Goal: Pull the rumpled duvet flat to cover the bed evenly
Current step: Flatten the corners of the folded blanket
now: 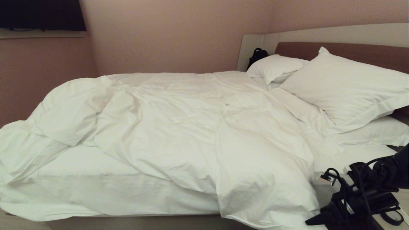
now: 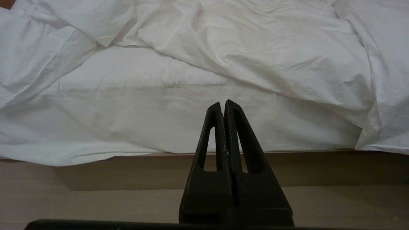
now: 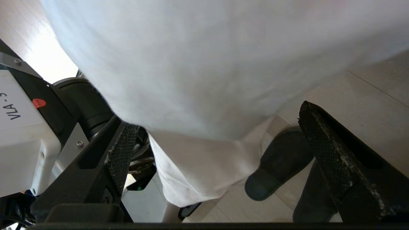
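Note:
The white duvet (image 1: 198, 127) lies rumpled on the bed (image 1: 143, 222). It is bunched up and folded back at the left, and one flap hangs over the near side (image 1: 265, 201). My right gripper (image 1: 321, 218) is low at that flap's edge. In the right wrist view it (image 3: 220, 143) stands open, and the hanging duvet corner (image 3: 198, 166) droops between its wide-apart fingers (image 3: 121, 150), which are not closed on it. My left gripper (image 2: 222, 103) is shut and empty, held short of the bed's side below the duvet (image 2: 271, 57).
The fitted sheet (image 1: 96, 179) shows bare at the near left. Pillows (image 1: 348, 86) are stacked by the brown headboard (image 1: 351, 51). Dark slippers (image 3: 281, 163) lie on the floor beside the bed, under the right gripper. My own base (image 3: 22, 127) is close by.

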{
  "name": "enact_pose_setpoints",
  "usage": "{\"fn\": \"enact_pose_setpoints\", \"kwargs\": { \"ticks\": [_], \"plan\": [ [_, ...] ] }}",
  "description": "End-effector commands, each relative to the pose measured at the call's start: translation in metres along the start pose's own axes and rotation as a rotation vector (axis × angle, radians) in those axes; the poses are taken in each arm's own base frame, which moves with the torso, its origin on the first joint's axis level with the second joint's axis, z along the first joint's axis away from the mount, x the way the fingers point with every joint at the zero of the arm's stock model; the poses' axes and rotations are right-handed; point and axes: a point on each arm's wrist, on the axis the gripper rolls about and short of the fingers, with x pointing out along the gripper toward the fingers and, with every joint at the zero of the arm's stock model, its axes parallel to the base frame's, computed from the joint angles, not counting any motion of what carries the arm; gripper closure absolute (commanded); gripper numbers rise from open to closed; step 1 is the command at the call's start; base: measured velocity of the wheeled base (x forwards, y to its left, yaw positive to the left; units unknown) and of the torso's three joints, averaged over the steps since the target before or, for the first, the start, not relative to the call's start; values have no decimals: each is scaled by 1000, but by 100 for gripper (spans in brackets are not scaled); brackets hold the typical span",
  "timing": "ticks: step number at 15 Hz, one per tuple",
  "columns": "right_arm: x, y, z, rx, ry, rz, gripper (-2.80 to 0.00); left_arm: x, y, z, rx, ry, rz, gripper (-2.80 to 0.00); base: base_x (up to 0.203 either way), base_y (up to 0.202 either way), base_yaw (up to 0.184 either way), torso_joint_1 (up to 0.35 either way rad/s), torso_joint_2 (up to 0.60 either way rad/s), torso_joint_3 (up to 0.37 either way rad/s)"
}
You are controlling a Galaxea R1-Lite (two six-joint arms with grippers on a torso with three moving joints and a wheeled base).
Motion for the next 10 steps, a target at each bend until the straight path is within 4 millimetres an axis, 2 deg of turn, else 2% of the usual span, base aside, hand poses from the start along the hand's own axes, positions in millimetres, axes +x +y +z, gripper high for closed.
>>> {"fn": "enact_pose_setpoints", "kwargs": {
  "ticks": [1, 9, 10],
  "plan": [
    [2, 2, 2, -12, 3, 9, -280, 0, 0, 0, 0, -1, 1, 0, 0, 0, 0, 0, 0, 0],
    [8, 7, 4, -31, 26, 14, -280, 0, 0, 0, -1, -1, 1, 0, 0, 0, 0, 0, 0, 0],
    [8, 7, 4, -32, 26, 12, 0, 0, 0, 0, 0, 0, 1, 0, 0, 0, 0, 0, 0, 0]
  ]
}}
